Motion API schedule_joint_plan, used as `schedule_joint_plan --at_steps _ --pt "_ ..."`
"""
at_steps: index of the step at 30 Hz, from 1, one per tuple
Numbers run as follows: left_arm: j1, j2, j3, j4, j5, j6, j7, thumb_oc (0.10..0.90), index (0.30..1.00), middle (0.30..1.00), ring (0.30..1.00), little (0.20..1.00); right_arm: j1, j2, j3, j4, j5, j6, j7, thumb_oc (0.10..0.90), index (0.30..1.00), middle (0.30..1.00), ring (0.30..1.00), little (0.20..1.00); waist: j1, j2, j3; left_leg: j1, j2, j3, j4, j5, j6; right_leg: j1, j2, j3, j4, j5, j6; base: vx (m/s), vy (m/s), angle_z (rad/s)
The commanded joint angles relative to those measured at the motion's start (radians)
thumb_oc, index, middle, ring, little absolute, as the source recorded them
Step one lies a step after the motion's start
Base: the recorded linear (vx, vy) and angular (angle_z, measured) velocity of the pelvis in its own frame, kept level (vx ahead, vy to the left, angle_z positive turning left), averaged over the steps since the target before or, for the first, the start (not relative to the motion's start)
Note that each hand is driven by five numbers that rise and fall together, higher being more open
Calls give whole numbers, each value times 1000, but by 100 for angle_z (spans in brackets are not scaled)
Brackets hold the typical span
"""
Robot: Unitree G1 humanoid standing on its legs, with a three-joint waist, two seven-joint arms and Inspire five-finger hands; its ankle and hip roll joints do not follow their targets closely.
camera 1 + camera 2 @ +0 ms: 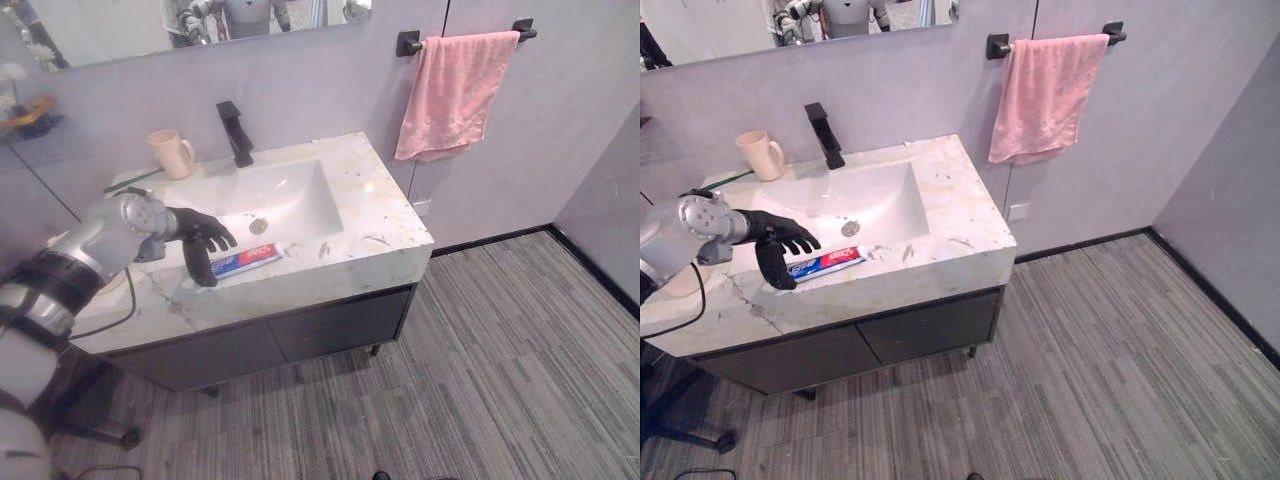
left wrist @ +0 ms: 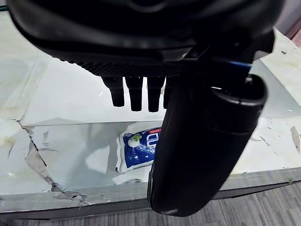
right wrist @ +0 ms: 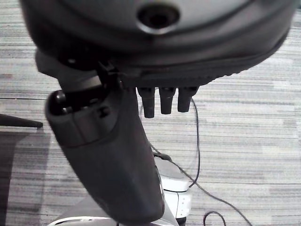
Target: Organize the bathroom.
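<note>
A red, white and blue toothpaste tube (image 1: 246, 260) lies flat on the marble counter (image 1: 330, 262) along the front rim of the sink basin (image 1: 262, 200). My left hand (image 1: 196, 236) hovers open just over the tube's left end, thumb hanging down beside it and fingers stretched toward the basin. In the left wrist view the tube (image 2: 140, 149) shows past the thumb (image 2: 202, 141), untouched. A beige mug (image 1: 171, 153) stands at the counter's back left, with a green toothbrush (image 1: 135, 180) lying to the left of it. My right hand (image 3: 117, 155) hangs open above the floor.
A black faucet (image 1: 234, 132) rises behind the basin. A pink towel (image 1: 452, 92) hangs from a black bar on the wall to the right. A mirror sits above the counter. Dark cabinet drawers (image 1: 300, 335) lie under the counter; striped grey floor spreads to the right.
</note>
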Motion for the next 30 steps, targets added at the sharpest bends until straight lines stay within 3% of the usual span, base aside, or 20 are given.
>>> schedule_joint_plan --at_steps 1,30 --pt "-49 27 110 67 77 17 51 800 900 900 900 900 2 -51 19 8 -6 7 4 800 900 900 900 900 -15 -21 -40 -56 -13 -6 115 -74 14 -32 -23 -30 89 -94 80 0 0 0" --pt "5 -72 106 159 161 35 155 800 900 900 900 900 21 -50 33 -8 -26 14 7 800 900 900 900 900 -15 -36 -41 -56 -15 -15 122 -77 14 -11 -23 -47 71 -97 72 0 0 0"
